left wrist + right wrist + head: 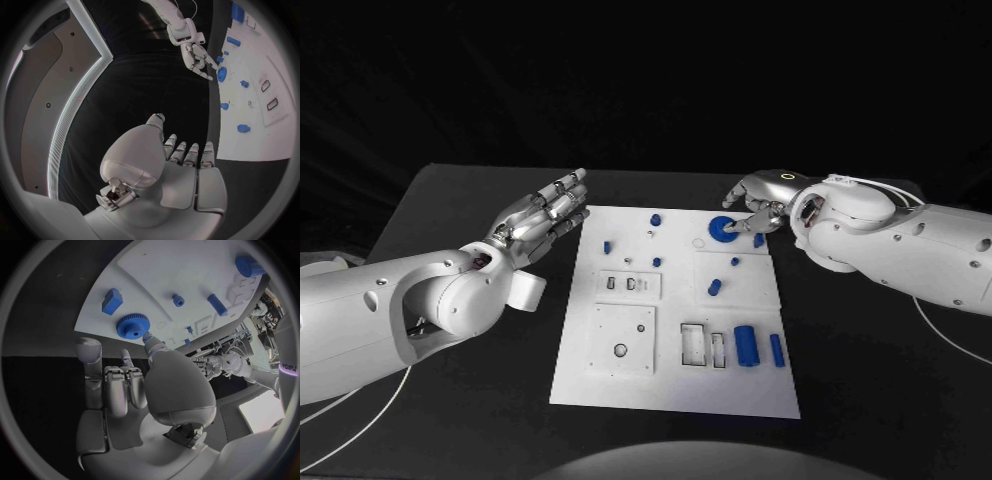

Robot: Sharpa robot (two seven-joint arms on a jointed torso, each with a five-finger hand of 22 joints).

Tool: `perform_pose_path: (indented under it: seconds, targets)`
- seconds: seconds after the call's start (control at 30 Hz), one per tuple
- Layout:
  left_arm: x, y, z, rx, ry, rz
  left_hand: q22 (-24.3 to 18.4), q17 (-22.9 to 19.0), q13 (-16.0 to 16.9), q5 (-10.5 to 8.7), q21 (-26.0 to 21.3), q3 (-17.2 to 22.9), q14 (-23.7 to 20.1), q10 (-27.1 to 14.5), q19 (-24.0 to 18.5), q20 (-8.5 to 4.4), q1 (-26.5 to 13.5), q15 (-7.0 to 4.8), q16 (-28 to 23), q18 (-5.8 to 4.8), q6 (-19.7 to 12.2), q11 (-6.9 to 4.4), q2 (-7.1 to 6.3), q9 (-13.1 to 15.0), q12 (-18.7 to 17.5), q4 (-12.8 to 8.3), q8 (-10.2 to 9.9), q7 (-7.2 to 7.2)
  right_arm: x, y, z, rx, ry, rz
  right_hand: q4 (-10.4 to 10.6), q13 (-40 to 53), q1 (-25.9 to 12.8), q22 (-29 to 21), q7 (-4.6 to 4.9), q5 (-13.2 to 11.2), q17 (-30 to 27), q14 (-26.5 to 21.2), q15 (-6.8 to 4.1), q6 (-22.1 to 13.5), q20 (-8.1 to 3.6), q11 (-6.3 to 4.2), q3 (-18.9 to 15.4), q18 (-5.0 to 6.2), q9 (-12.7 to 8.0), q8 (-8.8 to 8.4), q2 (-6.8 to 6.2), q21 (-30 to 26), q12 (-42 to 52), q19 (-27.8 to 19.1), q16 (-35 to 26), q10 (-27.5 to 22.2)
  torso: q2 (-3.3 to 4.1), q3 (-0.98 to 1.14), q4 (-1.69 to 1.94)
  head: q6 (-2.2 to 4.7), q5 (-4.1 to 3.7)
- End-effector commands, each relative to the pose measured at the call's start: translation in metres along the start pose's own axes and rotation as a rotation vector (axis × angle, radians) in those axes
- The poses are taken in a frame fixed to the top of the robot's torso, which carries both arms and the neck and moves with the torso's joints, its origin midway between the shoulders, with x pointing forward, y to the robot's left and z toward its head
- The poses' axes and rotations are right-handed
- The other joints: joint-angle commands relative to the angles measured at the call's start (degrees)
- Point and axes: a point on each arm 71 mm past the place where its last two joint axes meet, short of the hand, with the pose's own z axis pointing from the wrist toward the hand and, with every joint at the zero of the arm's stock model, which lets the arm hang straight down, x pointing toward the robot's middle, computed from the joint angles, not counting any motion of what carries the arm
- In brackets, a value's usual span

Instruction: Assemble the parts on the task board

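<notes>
Two robot hands sit over my black tabletop (473, 420). At centre left of the head view, the left robot hand (542, 218) hovers just beside the white task board (678, 385), fingers straight and apart, holding nothing. On the board's lower right lie two blue cylinders (747, 346). At upper right, the right robot hand (764, 203) has a fingertip (148, 338) touching the blue gear (723, 228) on the board's far edge; I cannot tell whether it grips it.
</notes>
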Motion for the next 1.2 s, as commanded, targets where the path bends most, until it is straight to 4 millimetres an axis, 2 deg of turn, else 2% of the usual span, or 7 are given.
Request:
perform_pose_path:
  seconds: [0.03,0.57,0.77,0.83,0.9,1.0,1.2]
  targets:
    - [0.002,0.000,0.001,0.006,0.022,-0.011,-0.02,-0.08,0.04,0.39,-0.12,0.06,-0.05,-0.02,-0.10,0.31,0.19,0.47,-0.21,0.37,0.04,0.02,-0.06,0.03,-0.17,-0.35,0.27,-0.04,0.006,-0.001,0.001,0.004,0.026,-0.005,-0.40,15.06,0.27,0.20,-0.07,0.66,15.06,6.07,-0.17,0.96,0.21,0.16,0.29,-1.03,0.23,0.62,0.44,0.10,0.21,-0.39,0.19,6.21,0.03,0.04,-0.06,0.12,0.02]
    - [0.002,0.000,0.001,0.004,0.026,-0.013,-0.01,-0.08,0.04,0.43,-0.10,0.08,-0.05,-0.01,-0.07,0.37,0.21,0.53,-0.21,0.35,0.03,0.08,-0.08,0.03,-0.17,-0.42,0.27,-0.06,0.021,-0.001,0.006,0.002,0.044,-0.008,-1.38,15.06,0.96,0.53,-0.18,2.62,15.06,6.07,-0.21,3.25,0.25,0.07,0.79,-0.85,1.27,1.73,0.50,-0.34,0.21,-1.36,0.19,6.21,0.10,0.06,-0.07,0.12,-0.09]
    - [0.002,0.000,0.001,0.002,0.028,-0.014,0.00,-0.08,0.05,0.46,-0.09,0.10,-0.05,0.00,-0.06,0.41,0.21,0.59,-0.21,0.34,-0.01,0.14,-0.08,0.02,-0.16,-0.48,0.26,-0.06,0.028,-0.001,0.007,-0.004,0.044,-0.004,-2.72,15.06,2.09,0.58,-0.65,9.48,15.06,6.07,-0.45,5.93,0.03,-0.31,2.12,-0.58,2.90,3.67,0.65,-1.08,0.21,-2.25,0.19,6.21,0.13,0.11,-0.05,0.03,0.04]
    - [0.002,0.000,0.001,0.001,0.028,-0.014,0.00,-0.08,0.05,0.46,-0.09,0.10,-0.05,0.00,-0.06,0.41,0.21,0.59,-0.21,0.34,-0.01,0.14,-0.08,0.02,-0.16,-0.48,0.26,-0.06,0.030,-0.001,0.007,-0.010,0.039,-0.002,-3.76,15.06,2.92,0.88,-1.20,14.50,15.06,6.07,-0.80,7.61,-0.31,-0.78,3.22,-0.50,4.25,5.31,0.67,-1.18,0.21,-2.49,0.19,6.21,0.12,0.10,-0.04,-0.03,0.05]
    - [0.002,0.000,0.001,0.000,0.028,-0.014,0.00,-0.08,0.05,0.46,-0.09,0.10,-0.05,0.00,-0.06,0.41,0.21,0.59,-0.21,0.34,-0.01,0.14,-0.08,0.02,-0.16,-0.48,0.26,-0.06,0.030,0.000,0.007,-0.016,0.032,0.001,-4.56,15.06,3.47,1.16,-1.58,17.66,15.06,6.07,-1.06,8.85,-0.49,-1.06,4.00,-0.53,5.43,6.70,0.62,-1.18,0.21,-2.59,0.19,6.21,0.12,0.09,-0.05,-0.07,0.07]
    - [0.001,0.000,0.001,-0.002,0.026,-0.013,0.01,-0.08,0.05,0.49,-0.08,0.12,-0.05,0.00,-0.04,0.46,0.22,0.64,-0.21,0.34,-0.03,0.20,-0.08,0.02,-0.16,-0.54,0.26,-0.07,0.029,0.002,0.006,-0.027,0.014,0.004,-5.67,15.06,4.22,1.57,-1.90,19.09,15.06,6.07,-1.29,9.93,-0.67,-1.25,4.78,-0.59,7.03,8.39,0.62,-1.05,0.21,-2.60,0.19,6.21,0.13,0.07,-0.14,-0.21,0.29]
    - [0.000,0.001,0.000,-0.006,0.024,-0.013,0.01,-0.08,0.05,0.49,-0.08,0.12,-0.05,0.00,-0.04,0.46,0.22,0.64,-0.21,0.34,-0.03,0.20,-0.08,0.02,-0.16,-0.54,0.26,-0.07,0.027,0.006,0.005,-0.054,-0.020,0.011,-7.24,15.06,5.04,2.18,-2.37,18.48,15.06,6.07,-1.46,10.20,-0.90,-1.41,5.54,-0.60,10.40,11.43,0.98,-1.06,0.21,-2.64,0.19,6.21,0.12,0.04,-0.16,-0.24,0.36]
